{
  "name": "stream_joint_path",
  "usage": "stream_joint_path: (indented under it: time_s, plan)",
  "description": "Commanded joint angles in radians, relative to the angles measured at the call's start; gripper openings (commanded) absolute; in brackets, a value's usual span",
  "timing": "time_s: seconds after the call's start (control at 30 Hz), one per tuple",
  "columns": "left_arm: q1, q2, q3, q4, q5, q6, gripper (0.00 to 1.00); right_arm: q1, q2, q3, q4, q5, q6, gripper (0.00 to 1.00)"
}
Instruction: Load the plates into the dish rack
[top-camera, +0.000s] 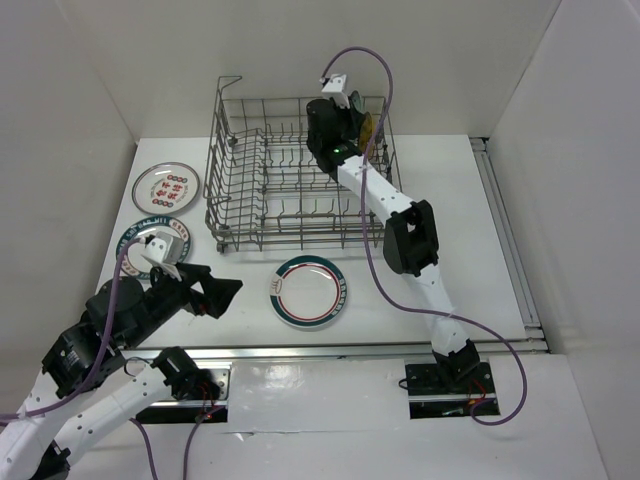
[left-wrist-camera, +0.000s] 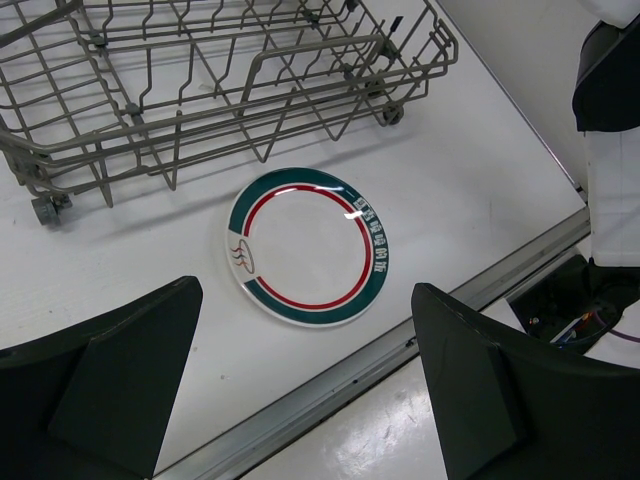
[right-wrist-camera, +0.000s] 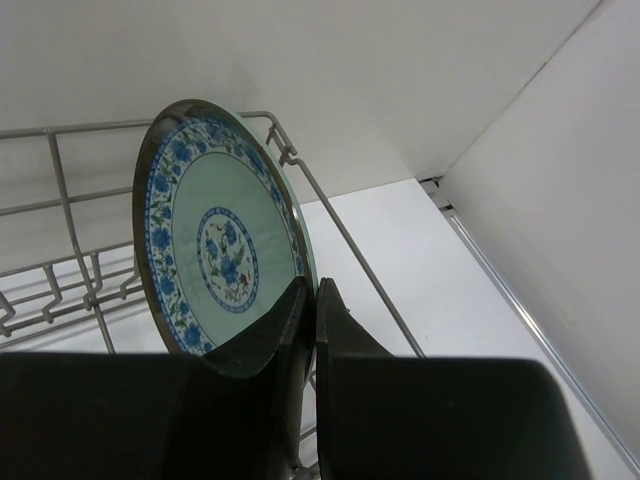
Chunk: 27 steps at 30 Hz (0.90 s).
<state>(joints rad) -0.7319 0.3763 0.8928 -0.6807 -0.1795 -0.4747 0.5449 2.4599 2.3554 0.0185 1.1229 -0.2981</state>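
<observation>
My right gripper (right-wrist-camera: 310, 285) is shut on the rim of a small teal plate (right-wrist-camera: 215, 230) with blue flowers. It holds the plate upright at the far right end of the grey wire dish rack (top-camera: 290, 175). In the top view its pale green edge (top-camera: 368, 128) shows beside the gripper (top-camera: 345, 120). A white plate with green rim and red ring (top-camera: 308, 291) lies flat in front of the rack. My left gripper (top-camera: 228, 295) is open and empty to its left, above the table. In the left wrist view that plate (left-wrist-camera: 308, 215) lies ahead of the open gripper (left-wrist-camera: 305, 288).
Two more plates lie left of the rack: a white one with red marks (top-camera: 166, 187) and a green-rimmed one (top-camera: 150, 240), partly hidden by my left arm. White walls enclose the table. A metal rail (left-wrist-camera: 330, 390) runs along the near edge. The right arm (left-wrist-camera: 610, 150) stands at the right.
</observation>
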Motion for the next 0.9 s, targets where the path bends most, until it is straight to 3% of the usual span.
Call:
stream_joint_path:
  time_s: [0.0,0.87]
  plan:
    - [-0.004,-0.019,-0.002,0.027,-0.008,-0.004,1.00,-0.007,-0.027,0.032,0.119,0.054,-0.013,0.00]
    - [-0.004,-0.028,-0.002,0.027,-0.008,-0.004,1.00,-0.016,0.025,0.002,0.139,0.043,-0.044,0.00]
